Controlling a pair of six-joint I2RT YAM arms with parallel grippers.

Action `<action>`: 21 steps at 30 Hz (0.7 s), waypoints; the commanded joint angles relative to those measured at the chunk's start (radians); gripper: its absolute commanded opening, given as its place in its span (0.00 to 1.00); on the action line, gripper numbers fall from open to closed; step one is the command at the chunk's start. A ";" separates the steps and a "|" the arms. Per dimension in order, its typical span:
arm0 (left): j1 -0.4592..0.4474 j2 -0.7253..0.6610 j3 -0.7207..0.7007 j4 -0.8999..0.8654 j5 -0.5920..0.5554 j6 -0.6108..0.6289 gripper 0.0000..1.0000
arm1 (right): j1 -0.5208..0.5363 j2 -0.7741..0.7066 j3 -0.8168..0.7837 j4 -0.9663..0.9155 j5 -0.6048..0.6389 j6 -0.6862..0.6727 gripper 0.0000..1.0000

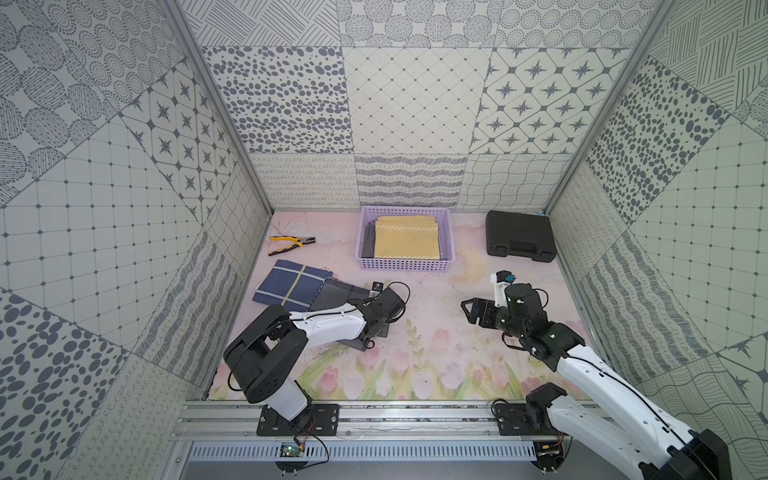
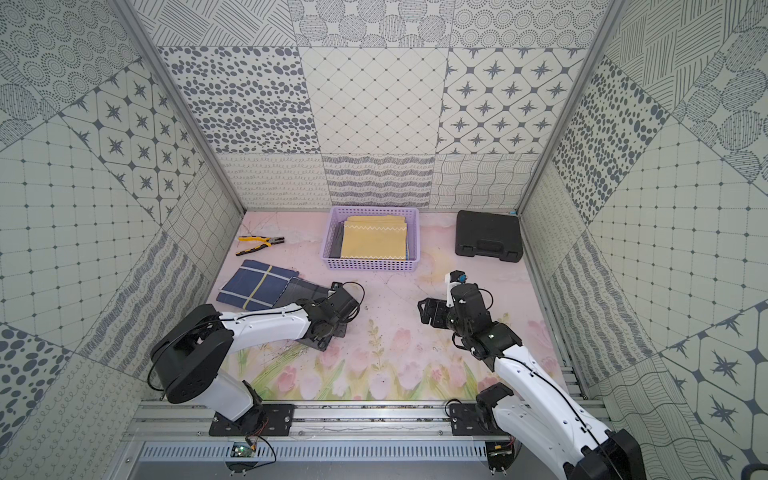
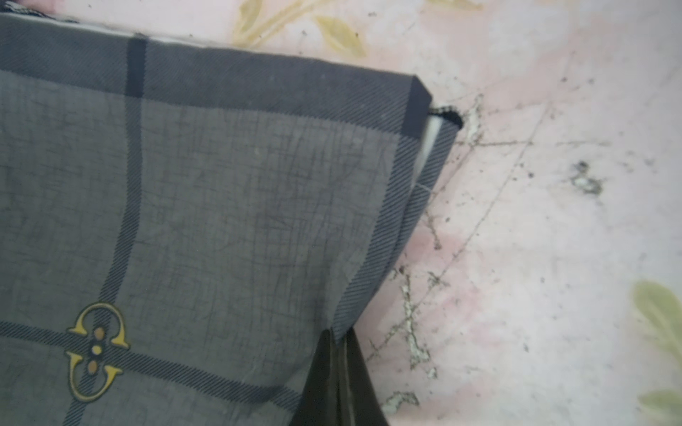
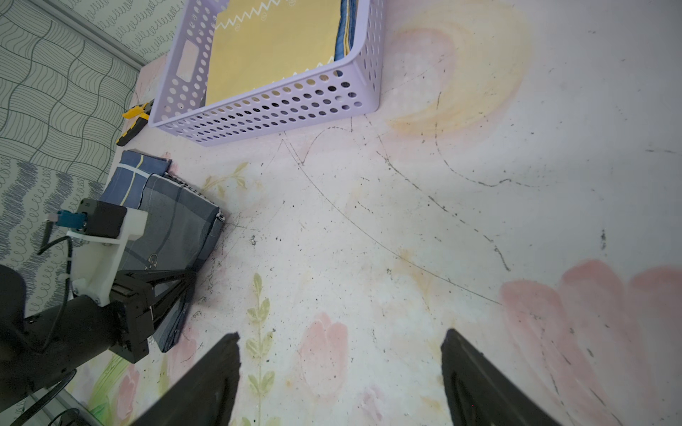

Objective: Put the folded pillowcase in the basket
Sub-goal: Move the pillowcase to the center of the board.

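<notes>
left gripper [image 3: 337,354] clamps the grey pillowcase [image 3: 221,203] by its edge, right gripper [image 4: 339,335] gapes empty; next, a release on the table seems due.

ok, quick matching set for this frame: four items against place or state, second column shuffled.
Items
1. grey pillowcase
2. yellow cloth
3. pliers
4. right gripper

Place or state
a. open, holding nothing
b. lying in the basket
c. edge pinched by the left gripper
d. lying left of the basket, apart from it

Pairs: 1-c, 2-b, 3-d, 4-a
</notes>
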 commanded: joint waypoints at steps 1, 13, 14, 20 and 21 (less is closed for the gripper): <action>-0.039 -0.018 0.040 -0.032 0.073 -0.010 0.00 | 0.005 -0.020 -0.011 0.017 0.021 -0.017 0.87; -0.167 0.086 0.205 0.043 0.183 -0.115 0.00 | 0.005 -0.047 -0.012 -0.044 0.105 -0.011 0.88; -0.176 0.095 0.215 0.053 0.190 -0.124 0.00 | 0.005 -0.051 -0.011 -0.049 0.112 -0.009 0.88; -0.221 0.168 0.296 0.114 0.228 -0.161 0.00 | 0.005 -0.077 -0.042 -0.073 0.128 -0.008 0.88; -0.227 0.182 0.311 0.123 0.234 -0.165 0.00 | 0.004 -0.078 -0.043 -0.077 0.128 -0.008 0.88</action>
